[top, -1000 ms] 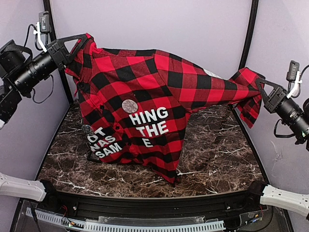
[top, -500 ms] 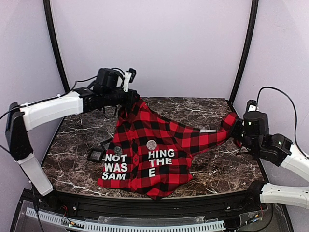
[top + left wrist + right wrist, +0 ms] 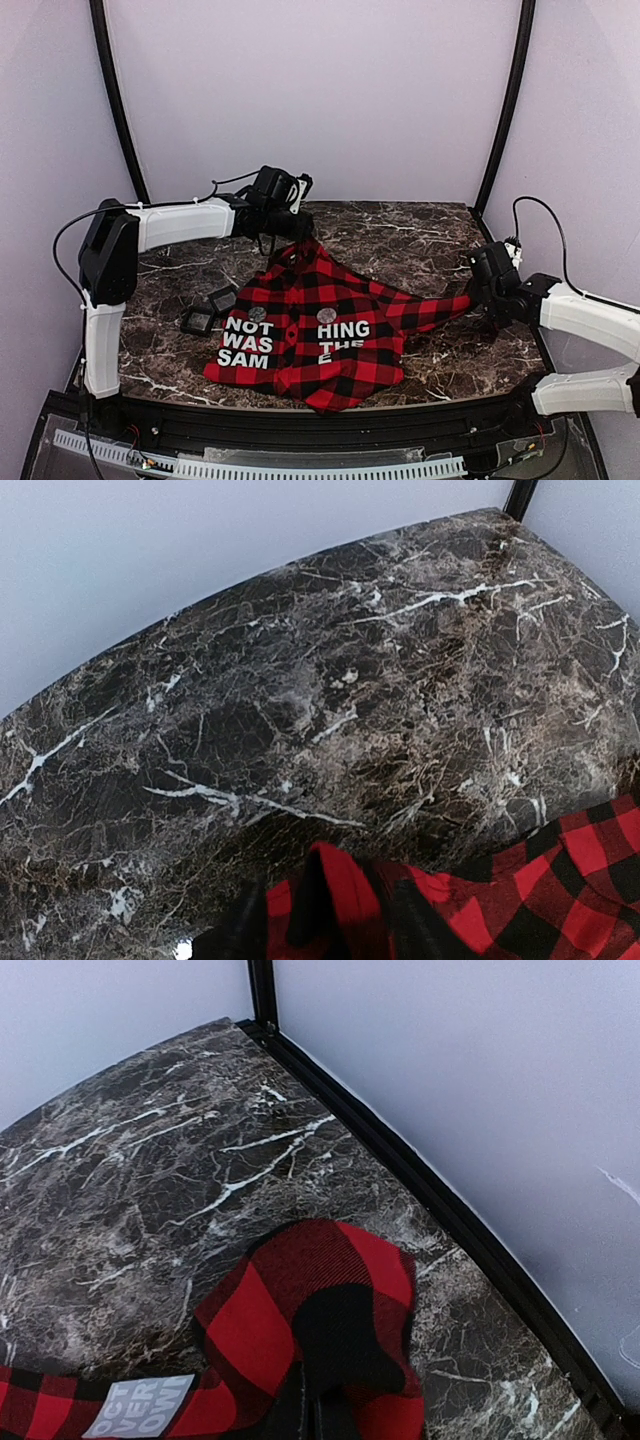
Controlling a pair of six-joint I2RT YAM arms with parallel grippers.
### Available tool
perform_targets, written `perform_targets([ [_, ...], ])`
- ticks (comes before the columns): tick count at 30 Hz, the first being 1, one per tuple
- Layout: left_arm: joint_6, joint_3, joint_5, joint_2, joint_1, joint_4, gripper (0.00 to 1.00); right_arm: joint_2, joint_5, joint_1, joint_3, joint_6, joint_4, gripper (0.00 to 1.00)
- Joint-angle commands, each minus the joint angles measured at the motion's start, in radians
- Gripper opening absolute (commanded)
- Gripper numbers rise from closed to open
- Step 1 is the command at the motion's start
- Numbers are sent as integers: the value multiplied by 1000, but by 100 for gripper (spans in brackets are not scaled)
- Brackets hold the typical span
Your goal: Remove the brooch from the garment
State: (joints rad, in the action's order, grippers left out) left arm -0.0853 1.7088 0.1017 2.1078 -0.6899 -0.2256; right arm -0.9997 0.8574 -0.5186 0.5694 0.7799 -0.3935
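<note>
Red-and-black plaid cloth garment (image 3: 330, 345) lies front-centre on dark marble tabletop (image 3: 420, 230). Its far tip is held off the table, pinched in left gripper (image 3: 297, 238), behind and left of centre. Its sleeve runs right to right gripper (image 3: 478, 292), clamped near the table's right edge. Two small round pale grey-white discs sit on the garment front: right disc (image 3: 326, 315) above the HING lettering, left disc (image 3: 257, 314) above NOT. Two small black square frames, near frame (image 3: 198, 320) and far frame (image 3: 221, 298), lie on the table just left of the garment.
</note>
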Motion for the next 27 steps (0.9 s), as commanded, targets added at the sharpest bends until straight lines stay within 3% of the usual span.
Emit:
perform_targets([
  [1, 0, 50, 23, -33, 3, -18, 71, -54, -91, 70, 1, 9, 41, 12],
  [2, -2, 50, 24, -44, 3, -36, 81, -59, -101, 74, 10, 10, 32, 27],
  [3, -11, 47, 33, -52, 3, -45, 84, -61, -108, 76, 20, 8, 22, 47],
  [5, -27, 23, 51, -89, 3, -61, 90, -58, -135, 76, 41, -8, 2, 76],
  [7, -55, -35, 64, -149, 2, -64, 93, -45, -173, 75, 61, -48, -7, 86],
  [12, -144, -264, 32, -360, 3, -24, 98, 20, -330, 68, 80, -172, 10, 92],
  [18, -311, -514, -32, -554, 5, -55, 99, 56, -604, 15, 83, -252, 67, 91],
  [27, -468, -761, -60, -683, 39, -120, 99, -173, -607, -243, 187, -163, 73, 87],
])
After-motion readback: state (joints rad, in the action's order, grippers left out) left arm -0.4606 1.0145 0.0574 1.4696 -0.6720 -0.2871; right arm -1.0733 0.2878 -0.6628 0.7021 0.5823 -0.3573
